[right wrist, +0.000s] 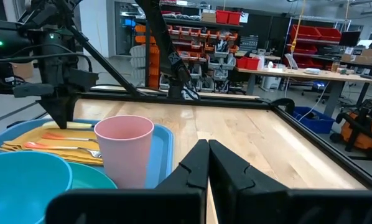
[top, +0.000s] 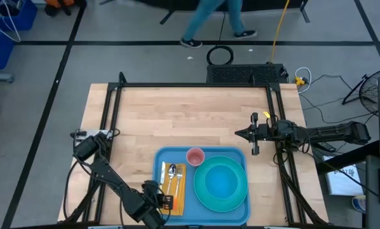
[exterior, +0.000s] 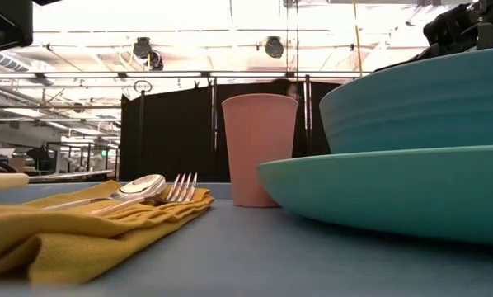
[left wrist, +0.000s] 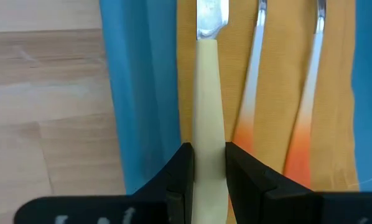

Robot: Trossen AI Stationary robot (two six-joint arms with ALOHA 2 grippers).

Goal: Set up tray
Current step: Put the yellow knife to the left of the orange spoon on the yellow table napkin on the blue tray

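Note:
The blue tray (top: 157,160) sits at the table's near edge. A yellow napkin (top: 179,191) lies on its left part, and a fork (left wrist: 255,68) and a spoon (left wrist: 313,74) with orange-white handles lie on the napkin. A pink cup (top: 196,156) stands beside a turquoise bowl on a plate (top: 221,184). My left gripper (top: 163,201) is over the napkin's near end, shut on a cream-handled knife (left wrist: 209,93). My right gripper (top: 242,133) hovers shut over bare wood, right of the tray's far right corner. My left gripper pinches the knife's cream handle (left wrist: 209,140), toward its free end, between its two fingers (left wrist: 181,171). It comes from above, pointing down, with one finger on each side of the handle. The knife runs along the napkin's left edge; I cannot tell whether it rests on the cloth.
Bare wood lies far of the tray and to its left (top: 177,117). A black frame (top: 196,84) runs along the table's sides and far edge. A person (top: 212,22) walks on the floor beyond the table.

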